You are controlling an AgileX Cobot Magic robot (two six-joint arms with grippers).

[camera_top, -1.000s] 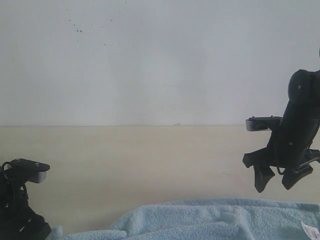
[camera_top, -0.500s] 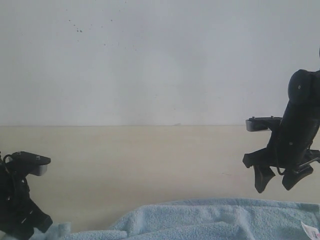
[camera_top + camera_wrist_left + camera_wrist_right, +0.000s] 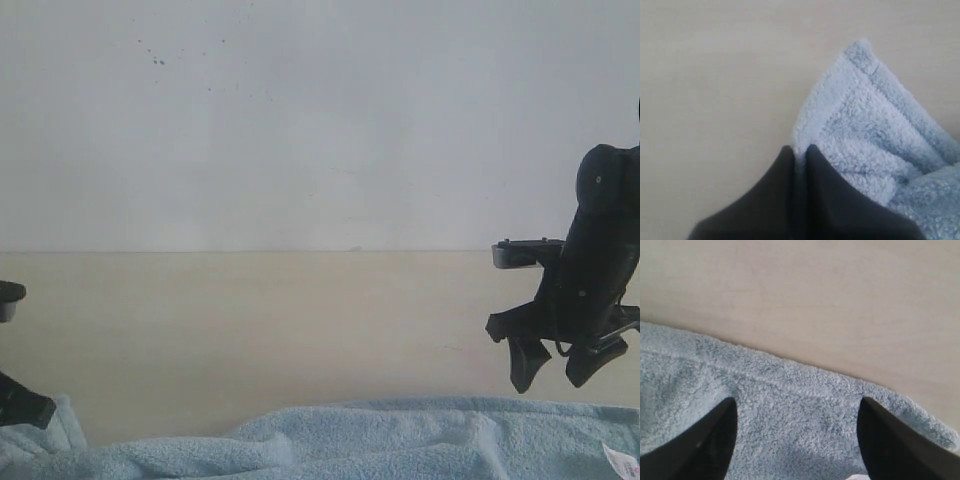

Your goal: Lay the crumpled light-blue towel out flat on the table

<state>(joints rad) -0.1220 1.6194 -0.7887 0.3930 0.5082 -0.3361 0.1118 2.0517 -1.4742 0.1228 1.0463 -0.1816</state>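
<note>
The towel (image 3: 400,440) lies rumpled along the near edge of the surface (image 3: 300,320), fluffy pale blue with a hemmed border. The left jaws have just clamped on its corner and drawn it outward, so spreading has begun. The right jaws hang apart above the towel's opposite end.

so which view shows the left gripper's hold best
The left wrist view: the left gripper is shut on the hem of the towel, near a corner. The exterior view crops it at the edge; the right wrist view misses it.
</note>
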